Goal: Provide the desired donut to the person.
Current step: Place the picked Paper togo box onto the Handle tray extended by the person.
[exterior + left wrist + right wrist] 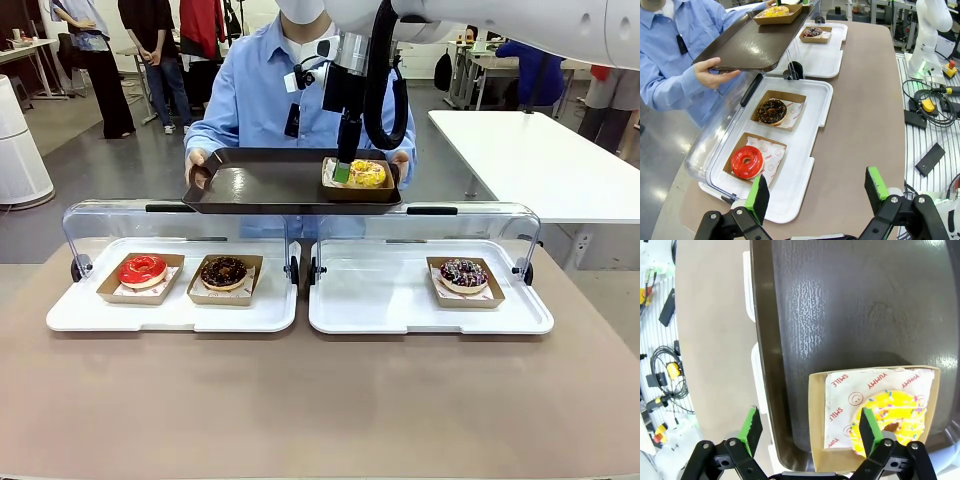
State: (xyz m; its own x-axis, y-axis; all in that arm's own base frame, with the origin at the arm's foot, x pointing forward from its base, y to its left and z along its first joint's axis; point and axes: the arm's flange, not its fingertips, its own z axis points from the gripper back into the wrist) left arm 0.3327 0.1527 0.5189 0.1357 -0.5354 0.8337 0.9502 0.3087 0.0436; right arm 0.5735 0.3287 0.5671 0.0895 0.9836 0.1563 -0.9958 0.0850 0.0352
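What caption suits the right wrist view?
Open right claw over the yellow sprinkled donut in its cardboard tray on the dark serving tray.

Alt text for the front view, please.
The right gripper hangs at a yellow donut boxed on the dark tray the person holds. Nearer, a red donut, chocolate donut and sprinkled donut sit on white trays.
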